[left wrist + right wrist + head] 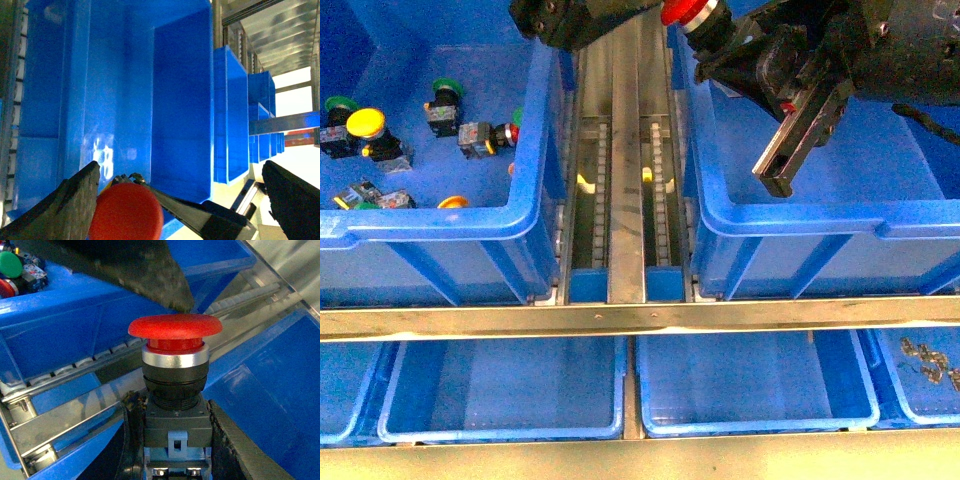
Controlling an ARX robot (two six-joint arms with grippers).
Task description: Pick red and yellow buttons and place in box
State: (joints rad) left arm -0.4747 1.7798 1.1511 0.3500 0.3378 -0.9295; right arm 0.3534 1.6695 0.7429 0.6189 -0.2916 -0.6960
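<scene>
The red button [175,327], with a round mushroom cap on a black-grey body, stands upright between my right gripper's [174,422] fingers, which are shut on its body. In the front view the red button [692,12] hangs at the top edge, above the left wall of the box [800,215], a deep blue bin with nothing showing on its floor. My left gripper [180,172] is open and wide, and the red cap [127,212] sits just beside one of its fingers. The yellow button [366,123] lies in the left bin.
The left blue bin [535,150] also holds green-capped switches [446,88] and other small ones. A metal roller rail [625,150] runs between the bins. A dark arm part [800,135] hangs over the box. Shallow blue trays [500,390] sit below; one holds metal bits [930,362].
</scene>
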